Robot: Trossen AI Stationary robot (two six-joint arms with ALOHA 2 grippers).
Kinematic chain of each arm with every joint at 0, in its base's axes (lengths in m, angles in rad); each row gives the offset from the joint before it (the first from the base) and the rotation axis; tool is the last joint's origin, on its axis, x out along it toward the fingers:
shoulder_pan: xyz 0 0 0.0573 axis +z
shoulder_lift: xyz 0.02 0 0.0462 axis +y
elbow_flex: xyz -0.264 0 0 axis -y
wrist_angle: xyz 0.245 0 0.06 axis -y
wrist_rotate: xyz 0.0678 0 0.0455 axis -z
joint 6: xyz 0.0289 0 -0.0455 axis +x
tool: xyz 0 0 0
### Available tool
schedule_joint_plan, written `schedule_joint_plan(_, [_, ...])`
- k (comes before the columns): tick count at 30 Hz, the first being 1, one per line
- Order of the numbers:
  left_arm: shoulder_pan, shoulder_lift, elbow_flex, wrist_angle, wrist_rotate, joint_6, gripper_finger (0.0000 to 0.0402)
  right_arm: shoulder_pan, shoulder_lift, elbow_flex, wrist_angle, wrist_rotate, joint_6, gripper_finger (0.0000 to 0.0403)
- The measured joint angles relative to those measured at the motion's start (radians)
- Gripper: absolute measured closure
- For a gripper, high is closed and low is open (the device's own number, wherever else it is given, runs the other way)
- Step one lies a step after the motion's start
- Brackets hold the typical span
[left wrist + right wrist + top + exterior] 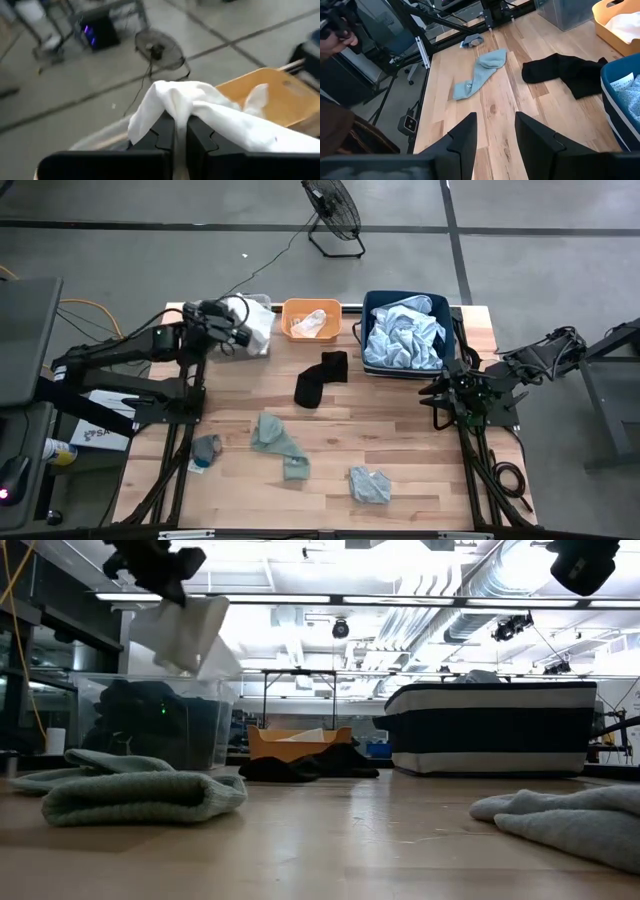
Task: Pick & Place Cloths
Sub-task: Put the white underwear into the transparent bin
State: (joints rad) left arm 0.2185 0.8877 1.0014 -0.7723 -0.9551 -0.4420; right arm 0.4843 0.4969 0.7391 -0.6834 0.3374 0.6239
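We see a table (400, 430) of pale wood planks with visible grain and a smooth, faintly shiny finish. The white cloth (200, 107) looks soft, thin and matt. The black cloth (320, 378) is matt fabric; the grey-green cloth (480, 72) looks knitted and ribbed. The orange bin (290, 315) is smooth plastic, and the clear bin (205, 725) is glossy plastic we can see through.

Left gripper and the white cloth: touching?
Touching. Left wrist view shows the left gripper shut, with the white cloth pinched between its fingers and draped over them.
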Motion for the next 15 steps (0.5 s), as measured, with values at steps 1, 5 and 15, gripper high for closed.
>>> schedule_joint_plan(1, [0.024, -0.001, 0.0, -0.023, 0.013, -0.026, 0.039, 0.0, 0.0, 0.0, 0.0, 0.0, 0.0, 0.0279])
schedule_joint_plan(5, [0.128, -0.001, 0.0, -0.09, 0.085, -0.131, 0.0392, 0.0, 0.0, 0.0, 0.0, 0.0, 0.0, 0.0279])
schedule_joint_plan(15, [0.414, 0.059, 0.0, -0.193, 0.294, -0.304, 0.0392, 0.0, 0.0, 0.0, -0.001, 0.0, 0.0, 0.0279])
